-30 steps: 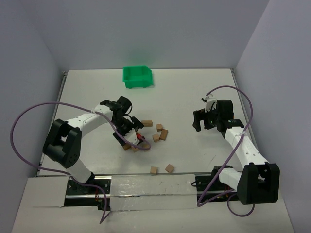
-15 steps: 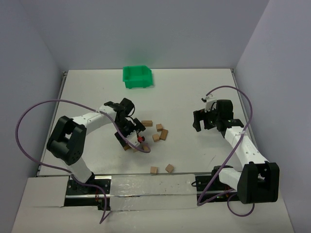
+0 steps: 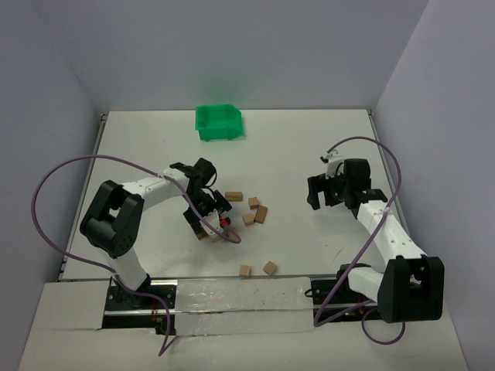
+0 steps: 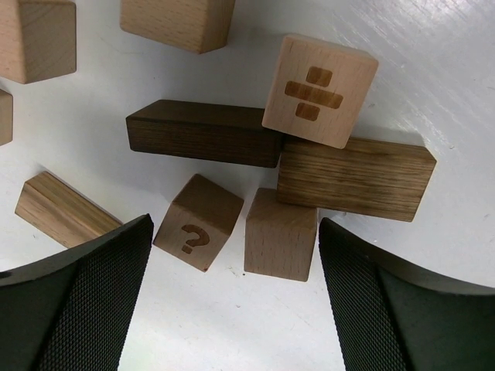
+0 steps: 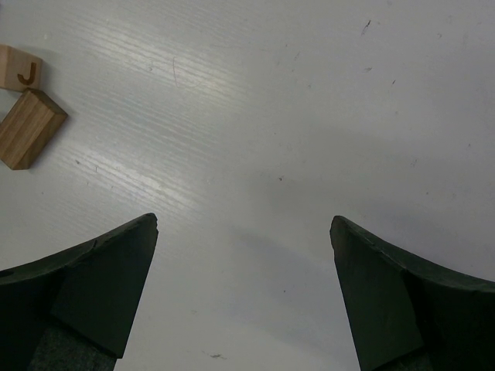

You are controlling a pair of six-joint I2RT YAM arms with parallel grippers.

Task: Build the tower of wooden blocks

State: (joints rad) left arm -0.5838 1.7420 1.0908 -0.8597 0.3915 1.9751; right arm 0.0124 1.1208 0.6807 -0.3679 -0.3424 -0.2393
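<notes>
The wood blocks lie loose, with no tall stack. In the left wrist view a cube with a divide sign (image 4: 319, 91) rests on a dark bar (image 4: 203, 143) and a brown bar (image 4: 356, 179). A question-mark cube (image 4: 197, 232) and a plain cube (image 4: 280, 234) lie just ahead of my open, empty left gripper (image 4: 232, 301). In the top view that gripper (image 3: 209, 218) hovers over this cluster. More tan blocks (image 3: 254, 210) lie to its right. My right gripper (image 3: 319, 193) is open and empty over bare table.
A green bin (image 3: 219, 123) stands at the back. Two loose blocks (image 3: 245, 271) (image 3: 270, 267) lie near the front edge. The right wrist view shows a J cube (image 5: 19, 68) and a tan bar (image 5: 29, 129) at far left. A light bar (image 4: 66, 210) lies by my left finger.
My left arm has swung its elbow a little toward the centre, with the gripper staying low over the block cluster. The right arm has not moved.
</notes>
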